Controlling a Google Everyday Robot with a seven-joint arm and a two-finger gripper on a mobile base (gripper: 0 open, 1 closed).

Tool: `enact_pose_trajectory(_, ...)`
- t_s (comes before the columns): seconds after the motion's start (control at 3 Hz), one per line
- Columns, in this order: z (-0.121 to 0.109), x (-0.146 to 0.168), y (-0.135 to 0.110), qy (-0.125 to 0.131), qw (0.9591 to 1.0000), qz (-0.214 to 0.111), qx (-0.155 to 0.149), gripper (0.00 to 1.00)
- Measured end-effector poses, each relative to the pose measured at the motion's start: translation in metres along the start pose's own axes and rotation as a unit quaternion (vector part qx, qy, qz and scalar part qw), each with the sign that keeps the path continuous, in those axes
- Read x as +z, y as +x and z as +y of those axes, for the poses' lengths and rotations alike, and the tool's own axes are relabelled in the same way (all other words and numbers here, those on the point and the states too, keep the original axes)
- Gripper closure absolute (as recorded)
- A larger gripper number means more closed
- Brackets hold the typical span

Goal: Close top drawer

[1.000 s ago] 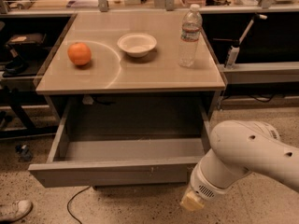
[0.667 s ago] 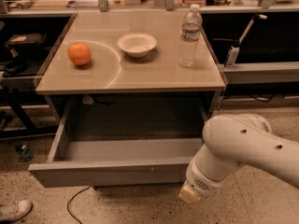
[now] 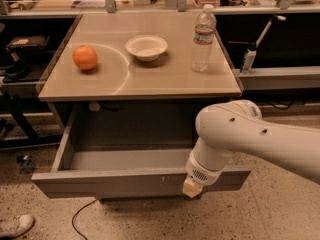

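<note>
Shoe (image 3: 15, 225) at bottom left on speckled floor (image 3: 280, 209), cable (image 3: 80, 215) beside it running under the cabinet. Tool (image 3: 192, 187) low at right, at the drawer's front panel, touching or just in front, can't tell which. Tool open or closed: can't tell, white arm (image 3: 250, 139) covers most of it. Drawer (image 3: 110, 183) pulled well out under the tabletop (image 3: 150, 79), grey bottom bare. On the tabletop: orange (image 3: 85, 57) left, white bowl (image 3: 146, 47) middle, clear bottle (image 3: 203, 39) upright right, all apart. Cluttered bench (image 3: 60, 1) behind.
</note>
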State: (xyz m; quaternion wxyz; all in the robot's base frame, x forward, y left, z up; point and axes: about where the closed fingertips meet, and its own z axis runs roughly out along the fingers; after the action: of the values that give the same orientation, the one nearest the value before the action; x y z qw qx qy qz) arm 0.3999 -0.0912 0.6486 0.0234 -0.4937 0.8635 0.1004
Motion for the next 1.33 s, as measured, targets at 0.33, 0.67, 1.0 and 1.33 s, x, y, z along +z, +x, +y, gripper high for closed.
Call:
enact_pose_trajectory(0.33,0.0002,0.0,0.0003,0.0,1.0,0.0,0.0,0.81)
enact_pose_trajectory(0.67,0.0002,0.0,0.0003,0.0,1.0,0.0,0.0,0.58)
enact_pose_trajectory(1.0,0.0002,0.0,0.0003,0.0,1.0,0.0,0.0,0.34)
enact_pose_trajectory(1.33,0.0002,0.0,0.0003,0.0,1.0,0.0,0.0,0.11)
